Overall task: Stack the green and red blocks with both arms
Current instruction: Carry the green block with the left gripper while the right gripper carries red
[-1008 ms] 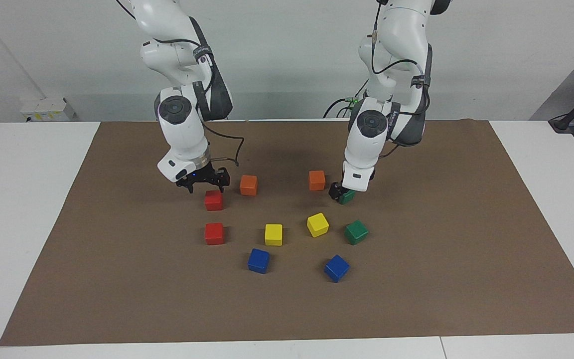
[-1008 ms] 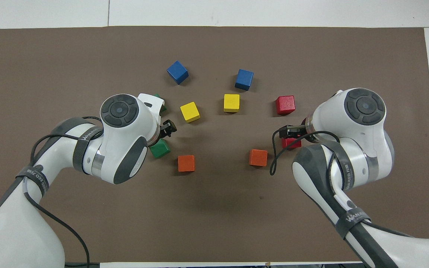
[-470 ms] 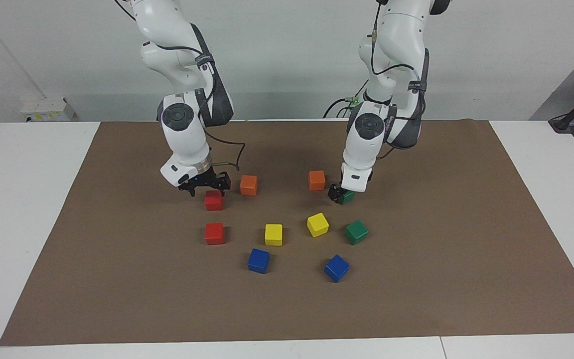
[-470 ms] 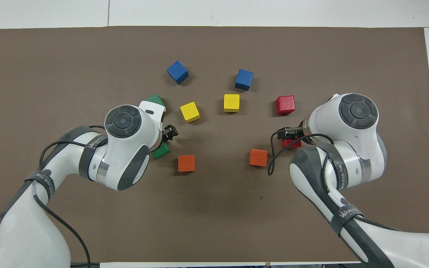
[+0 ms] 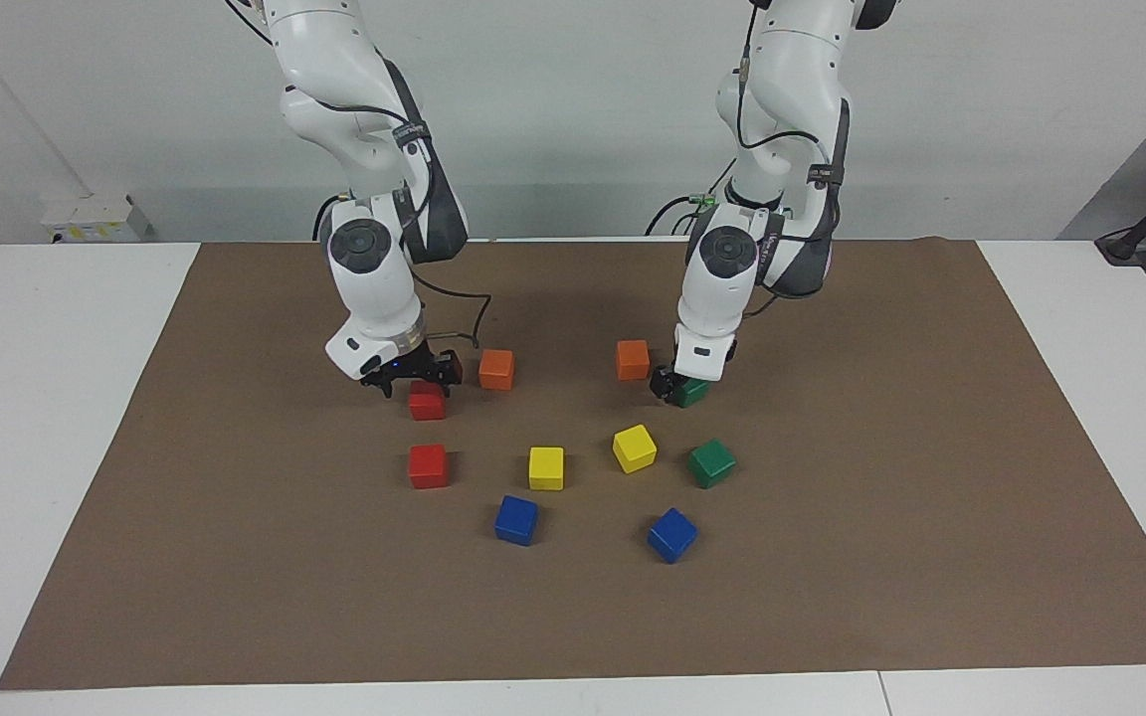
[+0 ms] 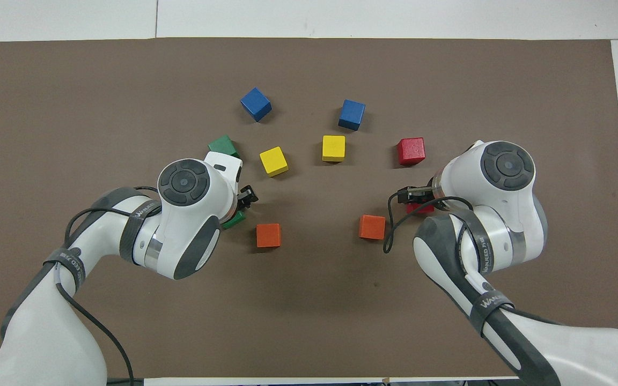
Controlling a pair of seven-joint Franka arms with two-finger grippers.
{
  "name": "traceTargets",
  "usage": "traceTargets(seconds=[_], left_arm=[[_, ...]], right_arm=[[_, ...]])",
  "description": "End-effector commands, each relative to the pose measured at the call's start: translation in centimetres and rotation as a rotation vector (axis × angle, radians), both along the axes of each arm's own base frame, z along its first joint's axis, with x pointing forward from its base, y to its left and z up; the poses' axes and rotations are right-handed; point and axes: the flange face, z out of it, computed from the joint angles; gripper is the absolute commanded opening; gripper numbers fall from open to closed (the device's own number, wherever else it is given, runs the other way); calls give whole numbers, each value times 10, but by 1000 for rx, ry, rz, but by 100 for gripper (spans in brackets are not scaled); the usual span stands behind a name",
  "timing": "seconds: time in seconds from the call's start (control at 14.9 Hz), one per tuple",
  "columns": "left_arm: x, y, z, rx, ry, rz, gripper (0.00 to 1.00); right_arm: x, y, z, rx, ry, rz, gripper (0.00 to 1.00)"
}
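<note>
**Both grippers down on their first blocks, no stack built yet**

The right gripper (image 5: 408, 377) sits low over the red block nearer the robots (image 5: 427, 401), its fingers spread to either side of the block; whether they press it I cannot tell. The left gripper (image 5: 674, 384) is down at the green block nearer the robots (image 5: 691, 391) and is only starting to close on it. Neither block looks clearly lifted off the desk (image 5: 832, 557). The second red block (image 5: 428, 465) and second green block (image 5: 711, 463) lie farther from the robots, each alone and untouched.

By my judgement the task is at its start: both pickups and both stackings remain.

Count: two red, two green, two orange (image 5: 496, 369), two yellow (image 5: 546, 467), two blue (image 5: 516, 520).
</note>
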Motion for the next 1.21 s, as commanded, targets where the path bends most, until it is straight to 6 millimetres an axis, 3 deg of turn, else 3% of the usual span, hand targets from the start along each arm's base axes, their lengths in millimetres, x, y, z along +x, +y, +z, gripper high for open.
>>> traceTargets(seconds=[0.0, 0.2, 0.4, 0.54, 0.6, 0.74, 0.87, 1.01, 1.14], left_arm=[[-9, 3, 1, 8, 15, -13, 0], [0, 22, 21, 9, 18, -11, 0], [31, 84, 53, 9, 71, -134, 0], [53, 139, 64, -10, 78, -225, 0], [62, 172, 65, -22, 71, -280, 0], [73, 222, 65, -37, 45, -385, 0], [86, 262, 70, -34, -12, -433, 0], [104, 283, 65, -30, -28, -457, 0], [127, 286, 57, -30, -26, -489, 0]], right_arm=[[-7, 2, -13, 12, -15, -21, 100], [-14, 18, -18, 10, -9, 5, 100], [-16, 26, -19, 12, -16, -18, 97], [-15, 27, -20, 13, -16, -9, 30], [-13, 26, -19, 13, -17, -10, 14], [-11, 20, -21, 12, -13, -15, 0], [-10, 20, -19, 12, -15, -16, 0], [-1, 13, -10, 15, -24, -29, 0], [13, -8, 9, 13, -14, -30, 0]])
